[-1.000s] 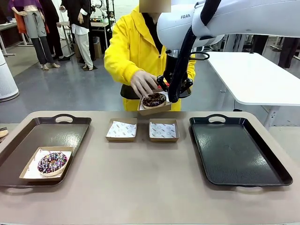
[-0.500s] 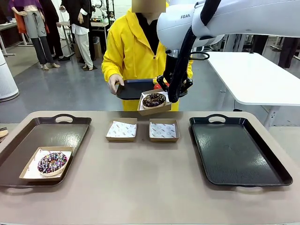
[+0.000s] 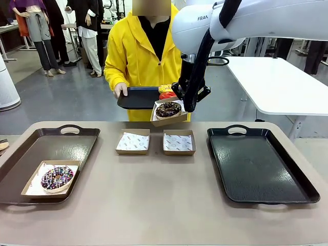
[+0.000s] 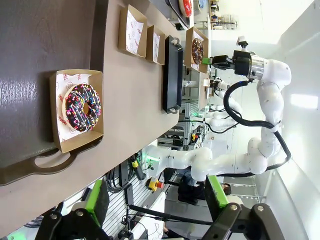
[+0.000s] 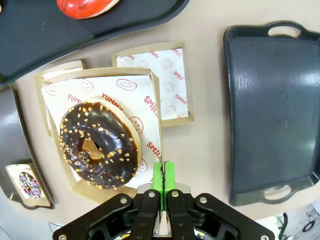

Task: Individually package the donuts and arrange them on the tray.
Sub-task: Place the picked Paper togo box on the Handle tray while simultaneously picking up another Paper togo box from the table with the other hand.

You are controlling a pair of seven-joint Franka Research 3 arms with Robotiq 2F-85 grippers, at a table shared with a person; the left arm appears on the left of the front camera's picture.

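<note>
My right gripper (image 5: 163, 176) is shut on the edge of a cardboard box (image 5: 138, 95) that it holds in the air above the table's far edge. A dark chocolate donut (image 3: 168, 109) with nut bits lies in that box. Behind it a person holds a black serving tray (image 3: 137, 97) with a red-iced donut (image 3: 166, 95) and a yellow-iced donut (image 3: 164, 88) on it. The sprinkled chocolate donut (image 3: 56, 177) sits boxed on the left tray (image 3: 61, 143). My left gripper (image 4: 155, 192) hangs open over the near left side, holding nothing.
Two empty paper-lined boxes (image 3: 132, 142) (image 3: 179, 142) stand side by side at the table's middle back. A black tray (image 3: 261, 164) lies bare on the right. A white table (image 3: 282, 82) stands behind on the right.
The person's hand has let go of the chocolate donut in the held box and pulled back. The person has shifted left with the serving tray. My right arm has stayed still.
</note>
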